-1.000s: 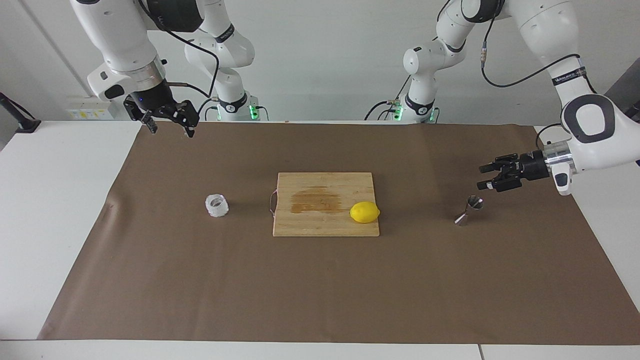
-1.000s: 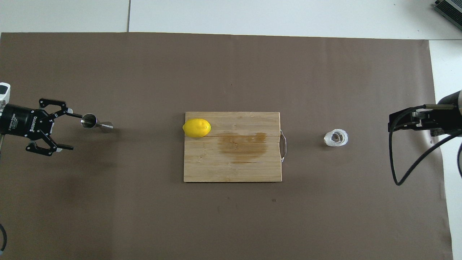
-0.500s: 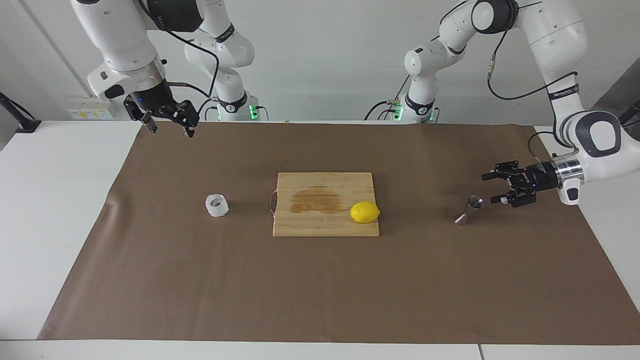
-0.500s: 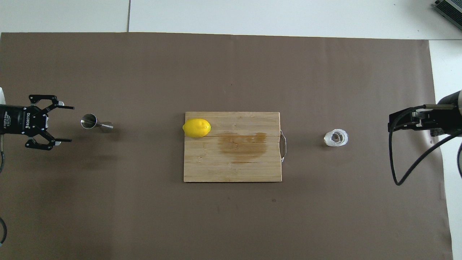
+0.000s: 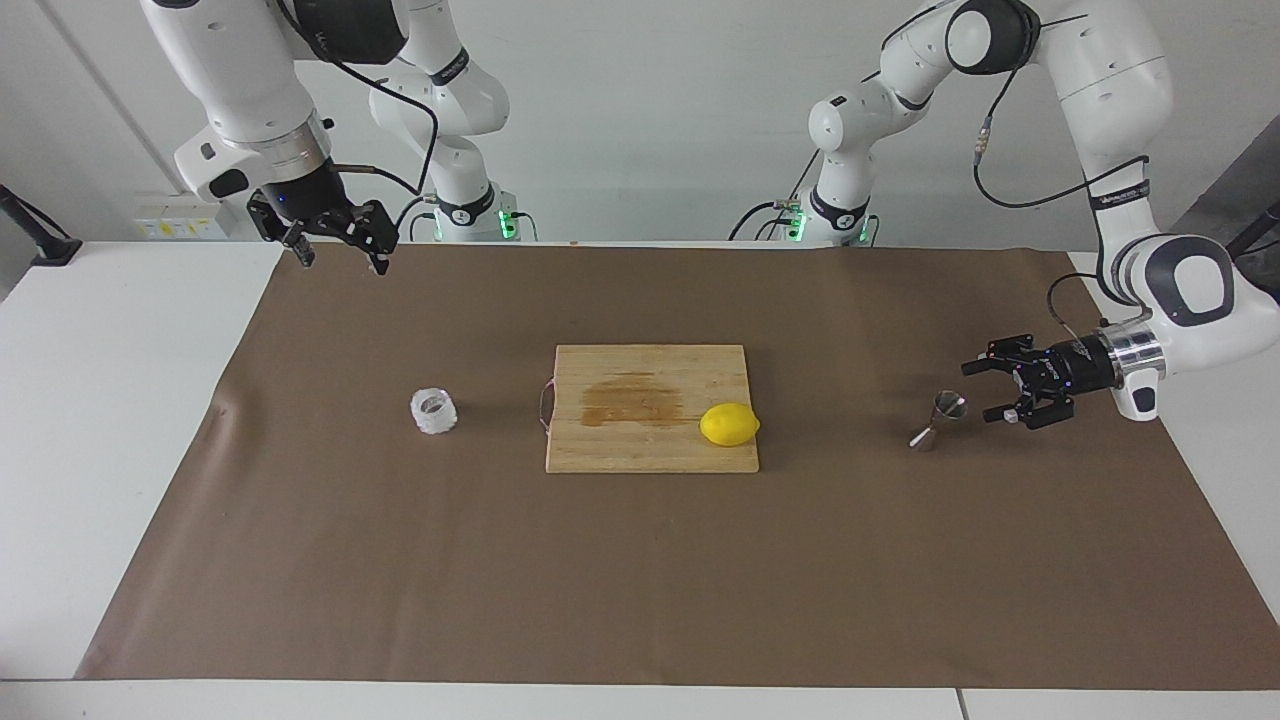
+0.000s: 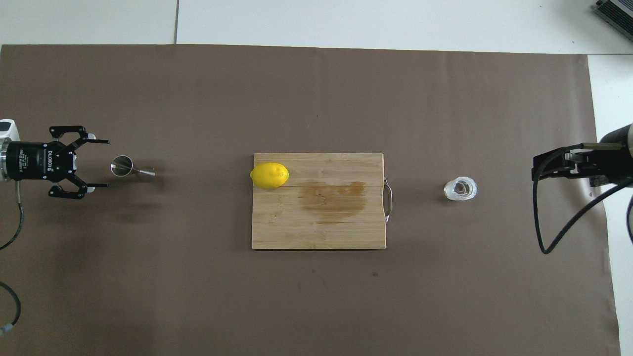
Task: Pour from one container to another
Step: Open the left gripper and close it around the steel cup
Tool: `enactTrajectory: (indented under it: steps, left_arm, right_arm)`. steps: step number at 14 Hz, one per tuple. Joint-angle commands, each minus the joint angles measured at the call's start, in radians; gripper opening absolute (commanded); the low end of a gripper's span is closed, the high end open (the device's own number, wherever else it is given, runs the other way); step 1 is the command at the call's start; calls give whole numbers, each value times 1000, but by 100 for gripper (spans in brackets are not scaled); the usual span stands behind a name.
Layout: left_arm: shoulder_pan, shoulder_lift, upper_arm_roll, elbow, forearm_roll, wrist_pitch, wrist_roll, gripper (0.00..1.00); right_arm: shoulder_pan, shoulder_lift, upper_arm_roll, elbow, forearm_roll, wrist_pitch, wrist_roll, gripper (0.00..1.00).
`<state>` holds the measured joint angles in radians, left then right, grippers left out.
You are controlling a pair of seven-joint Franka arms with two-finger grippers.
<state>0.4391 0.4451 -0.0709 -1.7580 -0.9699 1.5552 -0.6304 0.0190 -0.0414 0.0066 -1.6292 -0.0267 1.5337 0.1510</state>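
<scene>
The steel jigger (image 5: pixel 938 421) (image 6: pixel 129 169) stands on the brown mat toward the left arm's end of the table. My left gripper (image 5: pixel 976 392) (image 6: pixel 107 164) is open and empty, held low and level. Its fingers point at the jigger and stop just short of it. The knobbly clear glass cup (image 5: pixel 434 411) (image 6: pixel 460 189) stands on the mat toward the right arm's end. My right gripper (image 5: pixel 342 263) (image 6: pixel 544 168) is open and empty. It hangs high over the mat's edge near its base and waits, well apart from the cup.
A wooden cutting board (image 5: pixel 650 450) (image 6: pixel 321 232) with a wet stain lies mid-table between the cup and the jigger. A yellow lemon (image 5: pixel 729 424) (image 6: pixel 269 175) sits on its corner toward the jigger. The brown mat (image 5: pixel 640 580) covers most of the table.
My left gripper has come down to the jigger's height and turned level, ending with its open fingers pointing at the jigger. The right arm, cup, jigger and lemon have not moved.
</scene>
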Motion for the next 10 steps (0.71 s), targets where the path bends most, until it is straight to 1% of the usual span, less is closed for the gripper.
enactTrajectory:
  steps: [1, 10]
  left_arm:
    - [53, 43, -46, 25, -21, 2, -14, 100]
    - [33, 90, -49, 9, -46, 5, -22, 100]
  right_arm:
    - [-14, -8, 3, -6, 25, -1, -24, 100]
    - [-16, -8, 3, -6, 25, -1, -24, 100]
